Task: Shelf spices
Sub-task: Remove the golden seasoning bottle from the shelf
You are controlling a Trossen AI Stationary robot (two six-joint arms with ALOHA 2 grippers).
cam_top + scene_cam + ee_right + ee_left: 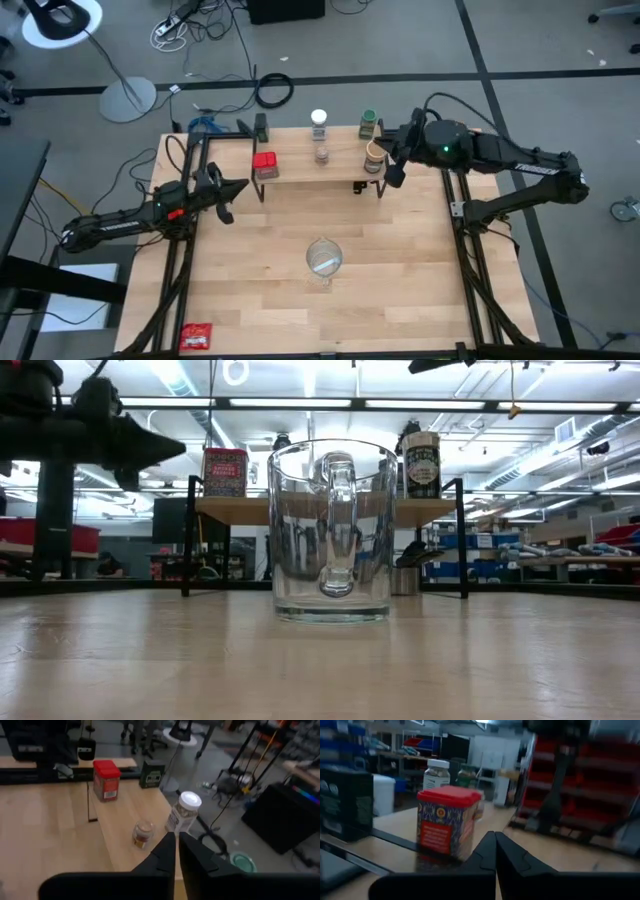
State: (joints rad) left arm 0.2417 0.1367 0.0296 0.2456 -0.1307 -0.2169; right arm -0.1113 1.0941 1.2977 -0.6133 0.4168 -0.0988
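right gripper [393,176] | hovered at shelf [300,172] end, fingers nearly pinched together, empty | left gripper [228,200] | clamped tight, empty, beside shelf

The small wooden-topped shelf [318,168] stands at the table's far edge. On it the red square tin [265,165] sits left and the white-lidded clear jar [320,125] in the middle. The clear glass mug [324,259] stands before the shelf.

Lighting was bright and even in the high view, with short soft shadows under the shelf [318,168]. In the low view, ceiling strip lights [330,403] glared from behind, silhouetting an arm, and the glass mug [332,530] bent the background. The left wrist view was dim and blurred, especially the red shelving [447,822]. The right wrist view was slightly soft.
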